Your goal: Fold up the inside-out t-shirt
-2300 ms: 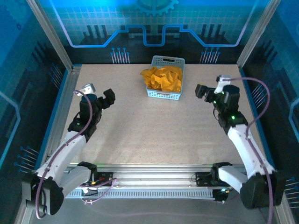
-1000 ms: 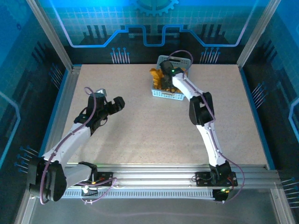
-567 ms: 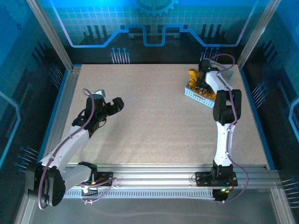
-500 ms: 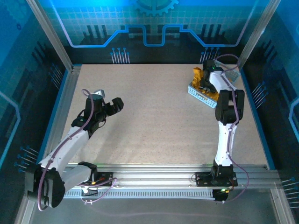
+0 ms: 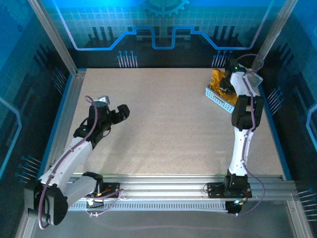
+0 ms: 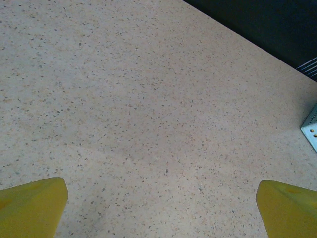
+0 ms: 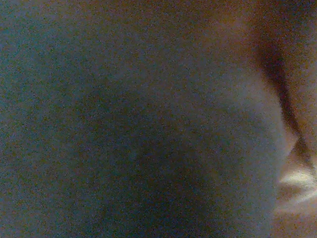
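The white-shelled, black-jointed left arm (image 5: pixel 69 153) and its twin, the right arm (image 5: pixel 241 144), stand on black bases (image 5: pixel 96 182). A thin mauve-grey cable (image 5: pixel 93 113) loops along each. A small green light (image 5: pixel 237 67) glows on the right arm. The left gripper (image 6: pixel 161 207) has bright yellow wedge-shaped fingertips (image 6: pixel 32 206)
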`<action>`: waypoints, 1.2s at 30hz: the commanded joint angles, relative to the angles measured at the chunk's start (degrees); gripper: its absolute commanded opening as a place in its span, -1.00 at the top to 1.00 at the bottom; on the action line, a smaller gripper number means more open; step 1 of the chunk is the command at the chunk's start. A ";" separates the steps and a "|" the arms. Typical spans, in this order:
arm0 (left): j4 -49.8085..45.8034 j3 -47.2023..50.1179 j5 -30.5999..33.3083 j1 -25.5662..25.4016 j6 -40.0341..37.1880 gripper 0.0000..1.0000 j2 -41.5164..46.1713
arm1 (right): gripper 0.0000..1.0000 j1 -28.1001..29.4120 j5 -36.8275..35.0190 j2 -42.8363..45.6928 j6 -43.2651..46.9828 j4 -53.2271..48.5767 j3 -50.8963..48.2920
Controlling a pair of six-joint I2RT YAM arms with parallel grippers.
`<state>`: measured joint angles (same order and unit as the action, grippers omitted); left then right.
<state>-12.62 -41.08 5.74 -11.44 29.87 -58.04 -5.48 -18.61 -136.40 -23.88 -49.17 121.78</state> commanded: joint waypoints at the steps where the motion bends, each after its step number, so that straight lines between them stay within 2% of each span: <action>1: -2.11 -0.28 1.38 -0.34 -1.26 -0.98 2.16 | 0.93 1.00 -3.68 5.01 1.46 -1.90 1.71; 3: -2.73 -0.80 1.21 -0.28 -0.98 -0.98 2.67 | 1.00 1.42 -4.90 8.04 2.01 -1.89 1.97; 8: -4.32 -2.77 0.29 -0.32 0.04 -0.98 2.89 | 1.00 2.99 -6.77 16.10 5.01 -1.66 4.93; 12: -6.19 -4.22 0.24 -0.27 0.28 -0.98 3.70 | 1.00 6.87 -6.08 21.64 9.77 -1.36 8.25; 16: -8.73 -5.87 1.26 -0.24 0.28 -0.98 5.06 | 1.00 14.30 -5.17 26.85 15.48 -1.14 10.06; 22: -12.25 -7.50 2.83 -0.21 0.28 -0.98 7.05 | 1.00 30.14 -2.75 33.50 22.12 -0.40 9.50; 26: -13.91 -7.62 4.27 -0.15 0.63 -0.98 8.33 | 1.00 38.02 -2.49 34.36 20.61 -0.96 6.38; 30: -14.21 -6.93 4.03 -0.07 1.21 -0.98 8.51 | 1.00 42.61 -0.10 34.07 16.16 1.85 -3.09; 31: -14.00 -6.60 3.73 -0.07 1.31 -0.98 8.40 | 0.96 43.16 1.28 33.66 15.39 2.32 -4.98; 32: -13.75 -6.27 3.30 -0.07 1.52 -0.98 8.05 | 0.66 43.62 2.13 33.16 14.13 3.05 -7.42; 33: -13.87 -6.12 2.94 -0.07 1.64 -0.98 7.65 | 0.47 43.99 2.49 32.73 13.20 4.24 -10.09; 34: -14.00 -6.04 2.65 -0.07 1.77 -0.98 7.24 | 0.37 44.21 2.61 32.40 12.48 5.11 -12.37; 36: -14.19 -5.79 1.86 -0.07 2.10 -0.98 6.35 | -0.09 44.09 1.62 31.51 10.72 5.72 -16.10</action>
<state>-25.43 -47.16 8.71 -11.42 30.68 -50.74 38.37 -17.23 -103.61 -9.45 -46.19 109.14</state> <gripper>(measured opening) 0.990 0.469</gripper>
